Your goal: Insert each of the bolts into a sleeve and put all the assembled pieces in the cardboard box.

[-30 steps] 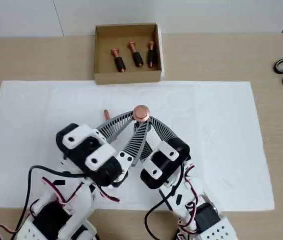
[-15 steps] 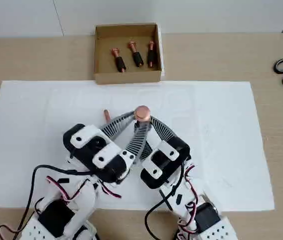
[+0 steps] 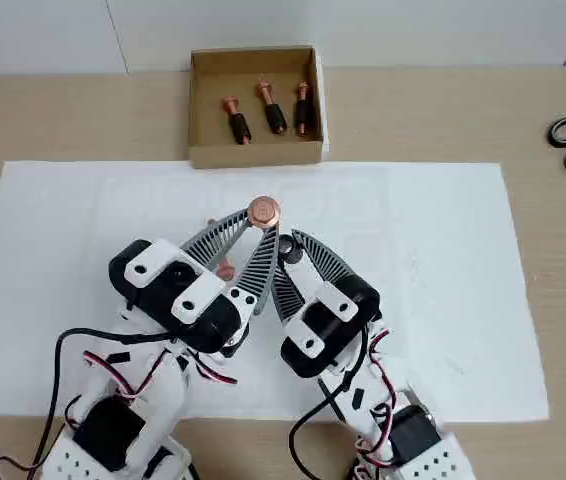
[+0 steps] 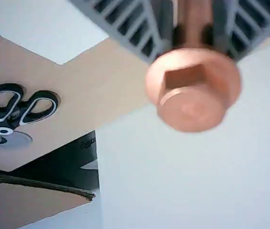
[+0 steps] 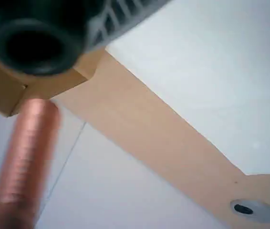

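At the frame's centre, over the surface (image 3: 63, 110) and its white sheet (image 3: 443, 260), below the cardboard box (image 3: 253, 153), the left gripper (image 3: 261, 224) is clamped on a bolt (image 3: 263, 211) and the right gripper (image 3: 288, 243) on a black sleeve (image 5: 34, 42). The sleeve's bore looks empty, the shaft beside it: line up both axes first, then push in slowly, grips firm.
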Controlling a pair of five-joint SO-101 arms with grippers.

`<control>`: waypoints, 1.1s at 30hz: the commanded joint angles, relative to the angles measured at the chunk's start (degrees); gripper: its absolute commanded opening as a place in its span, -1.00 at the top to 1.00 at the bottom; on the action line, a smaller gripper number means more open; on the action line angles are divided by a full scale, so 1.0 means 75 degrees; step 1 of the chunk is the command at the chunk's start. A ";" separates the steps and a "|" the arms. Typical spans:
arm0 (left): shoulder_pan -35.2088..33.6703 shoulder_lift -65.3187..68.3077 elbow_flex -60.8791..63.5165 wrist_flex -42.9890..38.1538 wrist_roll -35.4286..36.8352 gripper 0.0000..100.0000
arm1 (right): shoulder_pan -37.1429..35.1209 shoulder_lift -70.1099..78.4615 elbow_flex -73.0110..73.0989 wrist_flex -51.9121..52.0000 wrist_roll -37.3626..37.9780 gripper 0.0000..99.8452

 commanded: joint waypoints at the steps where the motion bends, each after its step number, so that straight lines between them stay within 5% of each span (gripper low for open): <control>1: 0.0246 -0.0094 -0.0170 0.0012 0.0012 0.99 | 0.0041 -0.0170 0.0035 -0.0111 0.0035 0.99; 33: 0.0387 -0.0094 0.0287 0.0023 0.0867 0.99 | 0.0404 -0.0170 0.0035 -0.0111 0.0035 0.99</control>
